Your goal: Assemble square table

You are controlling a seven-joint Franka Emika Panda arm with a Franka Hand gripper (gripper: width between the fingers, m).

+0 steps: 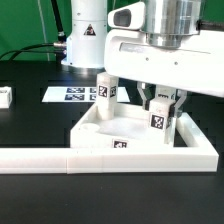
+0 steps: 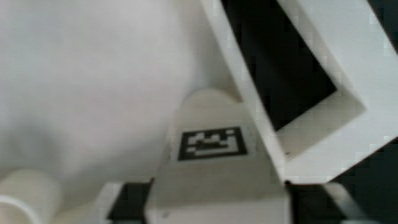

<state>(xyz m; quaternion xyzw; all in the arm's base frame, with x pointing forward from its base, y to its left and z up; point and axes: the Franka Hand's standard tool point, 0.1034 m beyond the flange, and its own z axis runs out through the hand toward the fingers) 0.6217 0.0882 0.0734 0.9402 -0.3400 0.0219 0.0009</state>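
Tabletop (image 1: 120, 130) sits on the bench against the L-shaped rail (image 1: 60, 158). Two legs stand in its far corners. Jaws grasp a third leg (image 1: 160, 115) over the tabletop's corner on the exterior view's right; remaining leg still to fit.

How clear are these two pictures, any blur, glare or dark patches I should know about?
Exterior view: fairly sharp, tags readable, though the white tabletop and the gripper body wash out against the black table. Wrist view: soft and blurred from closeness, the leg filling the frame, only its tag reasonably crisp, white surfaces nearly featureless.
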